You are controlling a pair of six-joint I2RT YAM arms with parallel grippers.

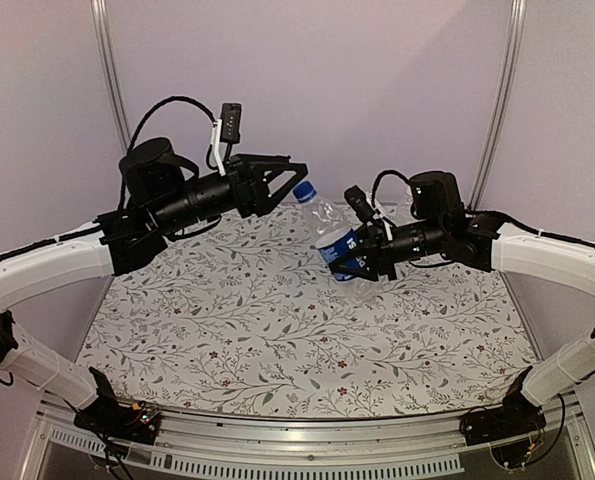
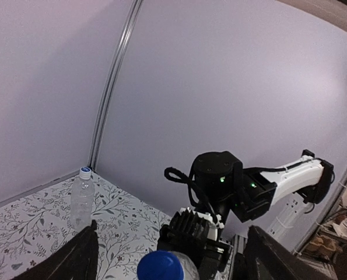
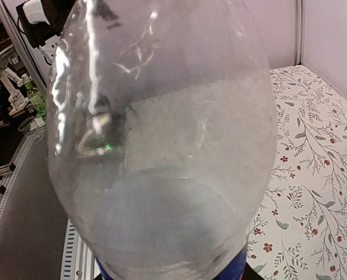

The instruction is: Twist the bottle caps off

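Bottle is filling my right wrist view, right gripper clamping its labelled middle. Left gripper is gaping around the blue cap, gripping nothing. Thin, light plastic is probably crushing easily; I'm favouring the cap. Second bottle is standing clear near the back wall.

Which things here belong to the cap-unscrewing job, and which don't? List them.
Job: labelled bottle, its blue cap; plain bottle, its whitish-blue cap.
Not the job: floral table cover; metal wall rail.
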